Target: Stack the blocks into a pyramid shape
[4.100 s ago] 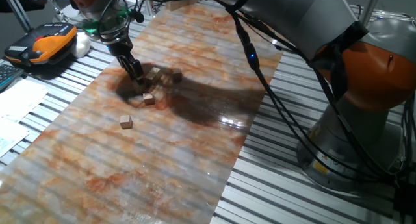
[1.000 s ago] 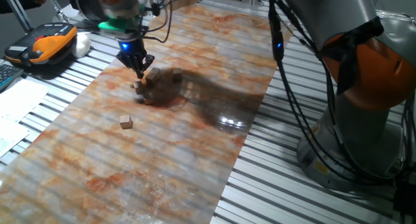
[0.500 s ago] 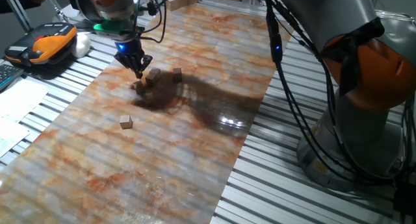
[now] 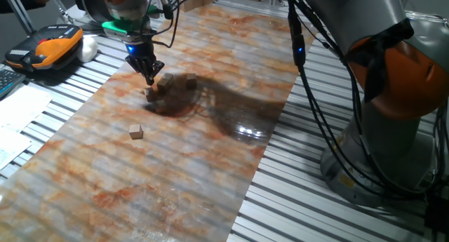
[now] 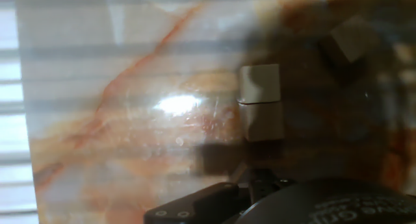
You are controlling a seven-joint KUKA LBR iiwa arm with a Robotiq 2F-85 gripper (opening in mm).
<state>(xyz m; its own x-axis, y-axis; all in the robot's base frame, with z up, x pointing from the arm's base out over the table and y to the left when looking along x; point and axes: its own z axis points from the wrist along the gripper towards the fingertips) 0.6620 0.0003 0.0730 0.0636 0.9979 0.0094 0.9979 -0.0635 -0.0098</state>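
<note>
Fixed view: the pincer (grip state unclear) hangs just above the small light-brown wooden cubes, one stray cube well apart nearer the camera.

Marbled orange-and-white board on slatted metal table; orange-black device and papers at left.

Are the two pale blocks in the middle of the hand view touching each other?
Touching. The hand view shows the upper block and the lower block edge to edge, with only a thin seam between them.
</note>
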